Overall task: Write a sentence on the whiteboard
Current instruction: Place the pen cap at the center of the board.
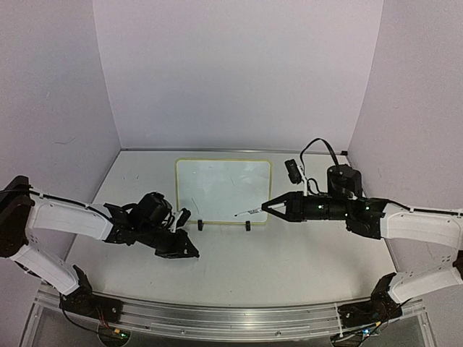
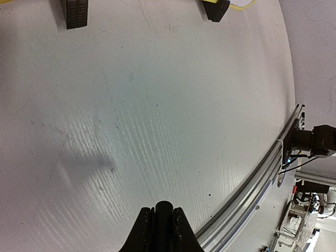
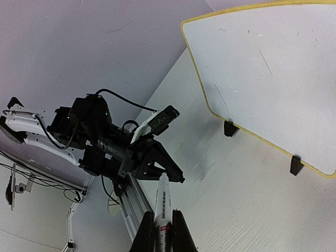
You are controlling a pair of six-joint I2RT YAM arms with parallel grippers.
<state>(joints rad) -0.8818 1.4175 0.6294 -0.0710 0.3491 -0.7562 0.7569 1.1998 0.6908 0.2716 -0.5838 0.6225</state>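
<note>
Aluminium rail [image 1: 231, 318] along the near edge of the table [image 1: 289, 260]. Just beyond, left gripper [image 1: 189, 252] closed on a black marker cap, low over the tabletop left of centre. Farther on, right gripper [image 1: 265, 207] clamped on a white marker [image 1: 249, 212], tip by the lower right edge of the whiteboard [image 1: 217, 184], contact unclear. Board propped on two black feet [image 1: 200, 225] mid-table, faint streaks on its face.

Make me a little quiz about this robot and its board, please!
1. Which tool holds the marker: A, the left tool, or B, the right tool?
2. True or false: the whiteboard has no words on it yet.
3. Fill in: the left tool holds the marker's black ___.
Key: 1 B; 2 true; 3 cap.
</note>
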